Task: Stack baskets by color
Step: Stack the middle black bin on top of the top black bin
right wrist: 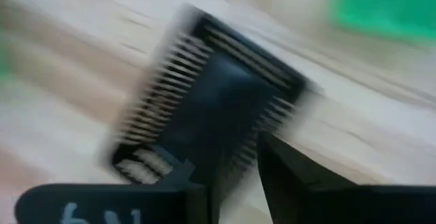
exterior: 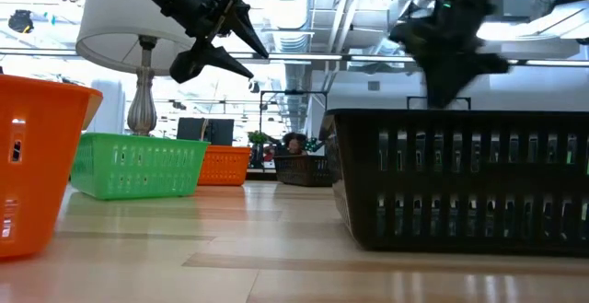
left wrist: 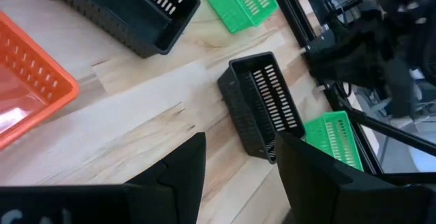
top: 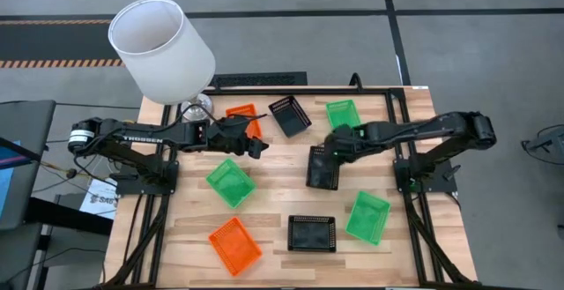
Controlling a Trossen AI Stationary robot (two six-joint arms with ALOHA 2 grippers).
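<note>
Baskets (top: 231,182) lie scattered across the wooden table (top: 282,237), none yet nested by colour. The right gripper (top: 328,153) moves above a black basket (top: 322,168) near the table's middle, its fingers narrowly open and empty. The left gripper (top: 256,145) hovers above the boards, jaws spread and empty, close to an orange basket (top: 244,115) at the far edge, beside the white lamp (top: 161,48).

A second black basket (top: 290,115) rests near the far edge beside a green basket (top: 343,114); the third black one (top: 312,234) lies at the near edge, between another orange (top: 234,245) and another green (top: 367,216).

These trays look light and thin-walled, probably stiff enough to lift by one side yet liable to flex and swing from a single-wall grip. Smooth plastic may slip; the perforations and rolled rim likely offer the surest hold, taken mid-way along a wall so the tray hangs level for nesting.
</note>
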